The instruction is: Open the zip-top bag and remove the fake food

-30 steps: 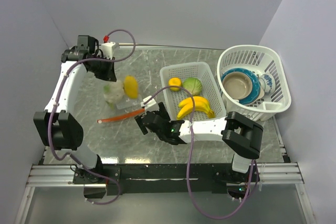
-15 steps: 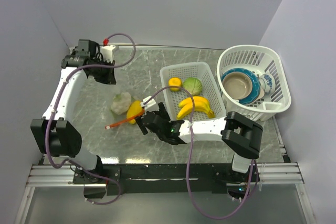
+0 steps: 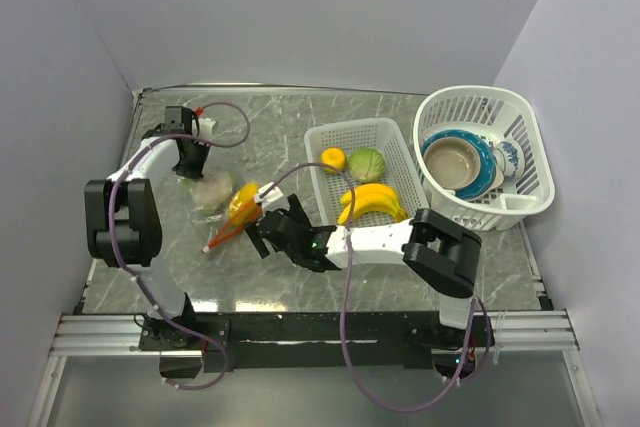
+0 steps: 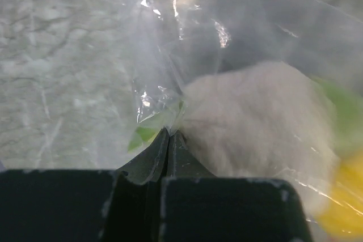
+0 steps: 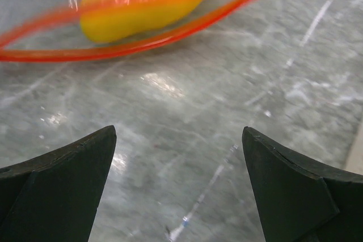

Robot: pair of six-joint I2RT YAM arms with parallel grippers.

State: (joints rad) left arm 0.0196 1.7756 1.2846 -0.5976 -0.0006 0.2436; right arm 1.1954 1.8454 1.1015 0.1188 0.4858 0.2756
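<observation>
The clear zip-top bag [image 3: 218, 205] lies on the marble table, its orange-red zip strip [image 3: 224, 235] towards the near side. Fake food inside: a white cauliflower [image 3: 209, 190] and a yellow oval fruit [image 3: 242, 199]. My left gripper [image 3: 192, 163] is shut on a fold of the bag's plastic [image 4: 170, 131] beside the cauliflower [image 4: 261, 123]. My right gripper [image 3: 258, 235] stands open just right of the bag's mouth. In the right wrist view the strip [image 5: 142, 43] forms an open loop around the yellow fruit [image 5: 142, 4], beyond the empty gripper [image 5: 177, 140].
A white rectangular basket [image 3: 392, 142] holds an orange [image 3: 333, 158], a green leafy ball [image 3: 367, 163] and a banana bunch [image 3: 372, 200]. A round white basket [image 3: 530, 147] at the right holds blue and tan bowls [image 3: 455, 162]. Grey walls close in left and right.
The left gripper has come down and nearer with the bag, which now rests on the table. The right gripper has shifted left towards the bag's mouth.
</observation>
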